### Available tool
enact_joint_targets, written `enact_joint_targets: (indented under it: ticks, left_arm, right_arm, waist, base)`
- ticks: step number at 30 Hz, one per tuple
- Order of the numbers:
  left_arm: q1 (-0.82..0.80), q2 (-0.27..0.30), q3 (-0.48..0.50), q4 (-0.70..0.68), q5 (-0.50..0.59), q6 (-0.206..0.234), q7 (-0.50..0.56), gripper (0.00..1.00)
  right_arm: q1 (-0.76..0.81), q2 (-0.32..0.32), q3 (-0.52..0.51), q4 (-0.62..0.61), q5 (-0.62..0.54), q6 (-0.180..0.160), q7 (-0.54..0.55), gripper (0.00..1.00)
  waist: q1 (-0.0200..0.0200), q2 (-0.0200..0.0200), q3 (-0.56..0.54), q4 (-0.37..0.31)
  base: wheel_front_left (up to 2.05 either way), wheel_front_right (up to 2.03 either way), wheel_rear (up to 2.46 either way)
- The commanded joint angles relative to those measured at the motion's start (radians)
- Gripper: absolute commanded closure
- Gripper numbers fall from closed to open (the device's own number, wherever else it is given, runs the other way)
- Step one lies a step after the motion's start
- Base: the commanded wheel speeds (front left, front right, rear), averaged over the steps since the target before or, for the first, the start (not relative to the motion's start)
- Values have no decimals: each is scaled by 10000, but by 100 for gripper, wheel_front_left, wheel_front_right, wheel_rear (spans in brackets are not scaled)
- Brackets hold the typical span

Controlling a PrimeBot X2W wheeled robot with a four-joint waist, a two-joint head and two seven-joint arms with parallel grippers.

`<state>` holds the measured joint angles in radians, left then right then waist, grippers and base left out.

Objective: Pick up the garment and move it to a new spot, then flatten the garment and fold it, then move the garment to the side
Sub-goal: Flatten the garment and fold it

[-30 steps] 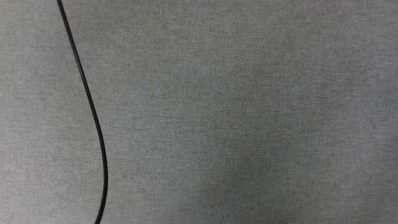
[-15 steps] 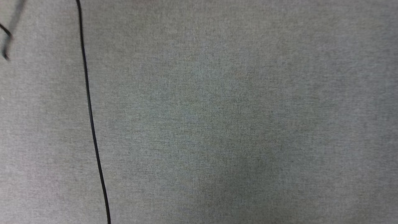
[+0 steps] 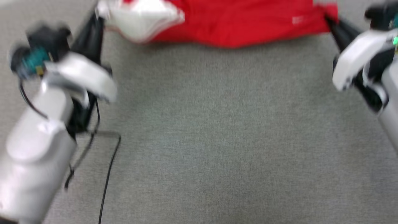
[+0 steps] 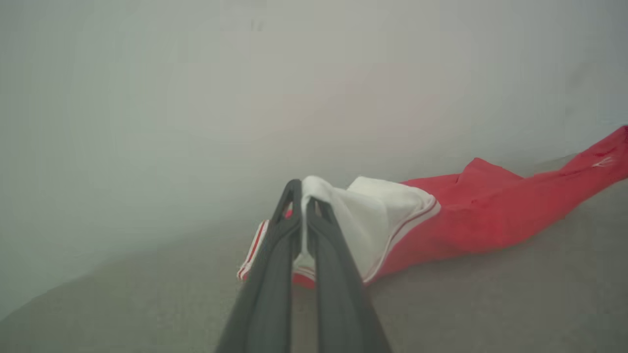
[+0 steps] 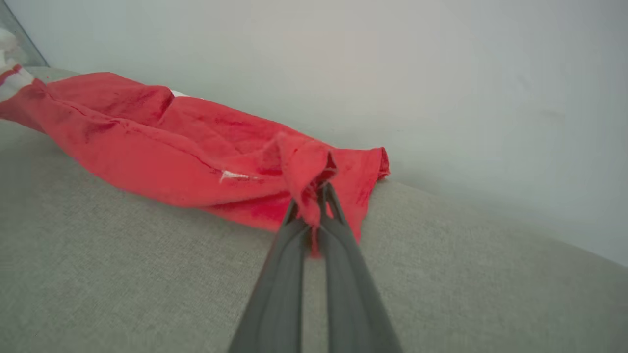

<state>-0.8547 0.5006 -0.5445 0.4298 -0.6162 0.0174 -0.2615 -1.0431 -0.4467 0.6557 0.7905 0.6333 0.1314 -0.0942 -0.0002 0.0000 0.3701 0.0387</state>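
The shirt (image 3: 236, 25) is being held by both hands and stretched sideways between them. The head view is blurred. The left hand (image 3: 97, 15) is being pressed together on the white sleeve (image 3: 140, 18). In the left wrist view the white cloth (image 4: 373, 215) is being pinched between that hand's (image 4: 303, 196) two fingers (image 4: 274, 255), close to their tips. Striped trim (image 4: 252, 245) is showing just beside the fingers. From this hand the red body (image 4: 490, 215) is running off to the right and sagging towards the grey surface (image 4: 490, 304). Whether it is touching there cannot be told.

The right hand (image 3: 328, 18) is being closed on a bunched red corner of the shirt. In the right wrist view the cloth (image 5: 171, 142) is being gathered into a small peak right at the fingertips of this hand (image 5: 319, 193). A small white logo (image 5: 235, 175) is showing just left of the hand, and from there the shirt is stretching away further left in loose folds over the surface (image 5: 122, 274).

A pale wall (image 5: 441, 73) is being seen beyond both hands. A thin black cable (image 3: 107, 183) is lying on the surface (image 3: 217, 140) behind the left hand, near its forearm.
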Motion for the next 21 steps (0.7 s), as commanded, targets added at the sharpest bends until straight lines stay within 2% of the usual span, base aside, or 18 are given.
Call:
enact_joint_targets:
  ticks: [1,10,14,16,21]
  left_arm:
    - [634,53,-4,-239,-93,160,-48,100]
    - [4492,412,-284,-1629,-748,902,35,100]
    - [5648,463,-374,-2171,-1020,1155,121,100]
    - [6787,620,-241,-2681,-1451,1475,159,100]
    - [8356,857,-414,-3436,-1951,1722,453,100]
  right_arm:
    - [512,-152,141,-165,111,-15,1,100]
    - [3718,-1179,391,-1391,901,-15,182,100]
    - [4687,-1395,314,-1720,1030,-15,216,100]
    - [5550,-1513,199,-2031,1134,-15,297,100]
    - [6902,-1727,-126,-2554,1208,-15,405,100]
  waist:
    - [2,0,-726,66]
    - [2,0,-2127,152]
    - [2,0,-2519,146]
    - [2,0,-2865,92]
    - [2,0,-3320,96]
  base:
    - [0,0,0]
    - [0,0,0]
    - [0,0,0]
    - [0,0,0]
    - [0,0,0]
